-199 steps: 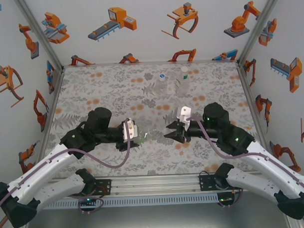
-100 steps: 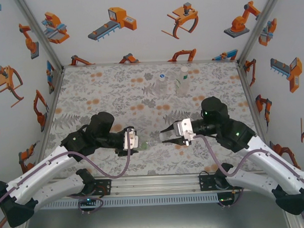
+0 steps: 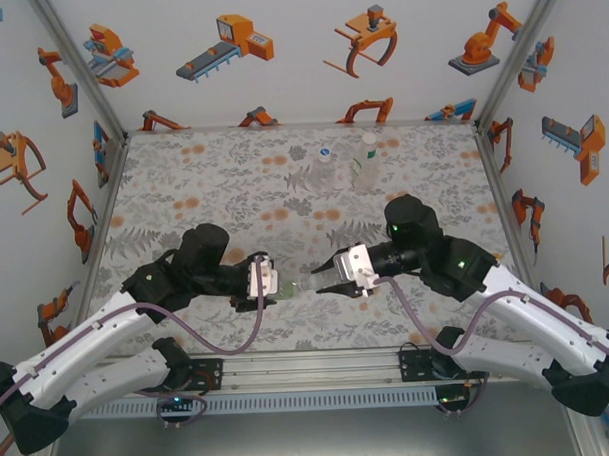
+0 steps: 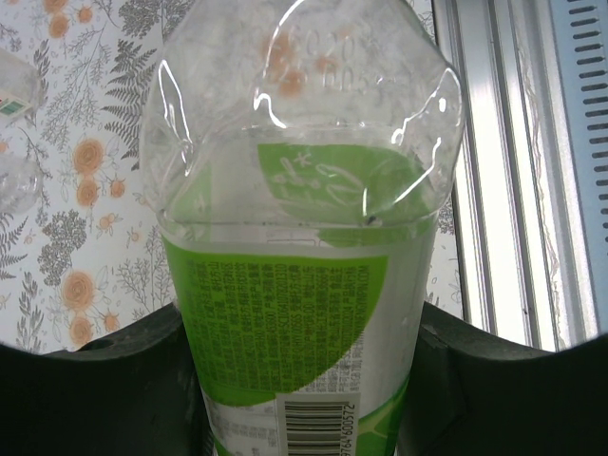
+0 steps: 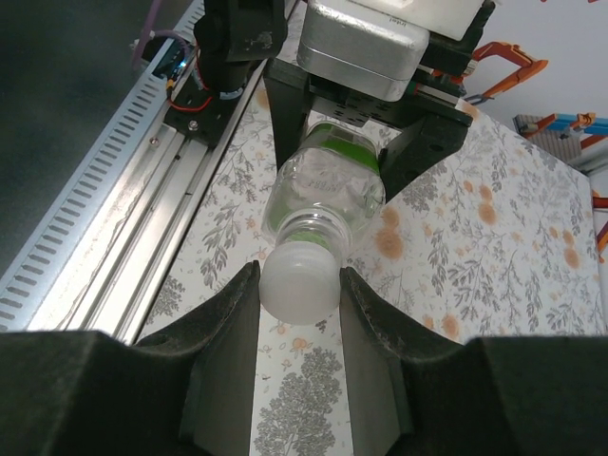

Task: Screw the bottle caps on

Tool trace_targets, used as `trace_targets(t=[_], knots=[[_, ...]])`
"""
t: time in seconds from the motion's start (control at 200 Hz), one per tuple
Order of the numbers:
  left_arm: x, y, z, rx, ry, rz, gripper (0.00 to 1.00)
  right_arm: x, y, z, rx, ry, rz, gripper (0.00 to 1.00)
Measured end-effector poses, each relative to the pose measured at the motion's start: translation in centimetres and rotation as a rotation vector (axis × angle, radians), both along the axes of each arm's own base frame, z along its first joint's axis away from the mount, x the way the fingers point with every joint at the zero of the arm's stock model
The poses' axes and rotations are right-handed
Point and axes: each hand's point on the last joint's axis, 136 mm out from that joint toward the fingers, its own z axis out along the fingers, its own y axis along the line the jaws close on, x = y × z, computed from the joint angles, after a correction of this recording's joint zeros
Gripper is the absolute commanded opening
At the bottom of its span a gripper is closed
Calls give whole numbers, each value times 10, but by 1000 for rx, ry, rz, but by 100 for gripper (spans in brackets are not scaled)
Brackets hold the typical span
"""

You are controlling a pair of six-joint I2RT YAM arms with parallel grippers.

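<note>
The left fingers (image 4: 114, 389) clamp the green-labelled bottle (image 4: 304, 313) on its side above the counter (image 3: 183, 182), neck toward the right fingers (image 5: 228, 332), which pinch the white cap (image 5: 299, 275) over its mouth. This looks like the threading step; next, the right wrist must turn the cap, keeping it square.

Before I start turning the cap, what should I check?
1. The left gripper is shut on the green-labelled bottle: ok.
2. The right gripper is shut on the white cap: ok.
3. The white cap meets the bottle's neck: ok.
4. The white cap sits square on the threads: cannot tell.
5. The far left bottle and the far right bottle stand apart from both arms: ok.
</note>
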Motion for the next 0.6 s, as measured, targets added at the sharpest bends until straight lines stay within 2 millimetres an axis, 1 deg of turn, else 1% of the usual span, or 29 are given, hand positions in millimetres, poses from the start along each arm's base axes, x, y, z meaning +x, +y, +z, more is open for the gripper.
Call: trace_targets(t=[0.285, 0.601], knots=[[0, 0, 0, 2, 3, 4, 0, 1, 4, 3, 15, -24, -7, 0], [2, 3, -4, 22, 25, 31, 0, 4, 10, -4, -4, -10, -4, 0]])
